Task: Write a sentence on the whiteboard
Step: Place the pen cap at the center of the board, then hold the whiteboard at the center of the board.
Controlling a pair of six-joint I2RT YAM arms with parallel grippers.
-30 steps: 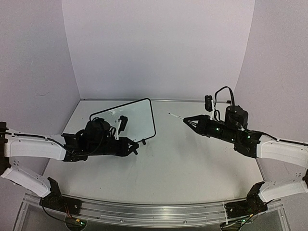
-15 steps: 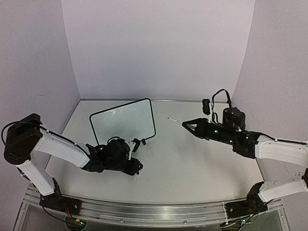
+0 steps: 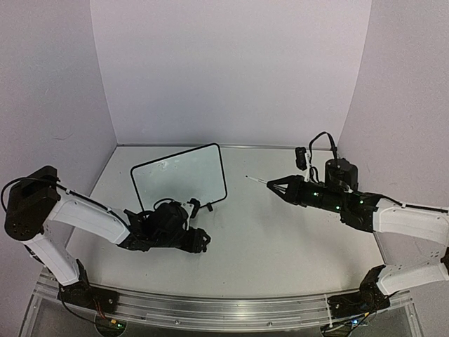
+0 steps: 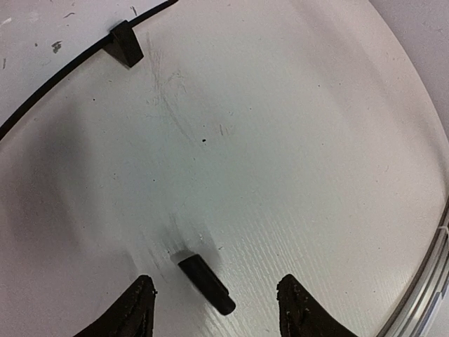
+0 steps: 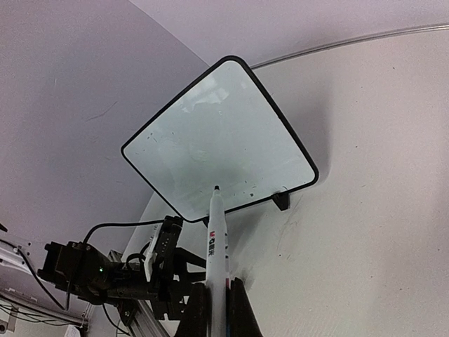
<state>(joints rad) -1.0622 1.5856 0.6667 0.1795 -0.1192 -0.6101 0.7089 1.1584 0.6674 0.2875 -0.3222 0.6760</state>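
The small rectangular white board (image 3: 181, 172), round-cornered, thinly black-framed and black-footed, is stood at 10 o'clock on the white table (image 3: 266, 239). Its faintly smudged face is turned toward 6 o'clock, its long axis laid 9 to 3. The left gripper (image 3: 200, 240) is held spread, grasping nothing, over a short black cylinder (image 4: 205, 283). A white marker pen (image 5: 217, 246) is clenched in the right gripper (image 3: 278, 185).

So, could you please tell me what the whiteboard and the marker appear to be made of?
The whiteboard: a smooth, glossy white panel, probably coated board or plastic, judging by the soft reflections across it. Its thin black frame looks like matte plastic. The marker: a white barrel that looks like plastic, slightly shiny, with printed lettering.
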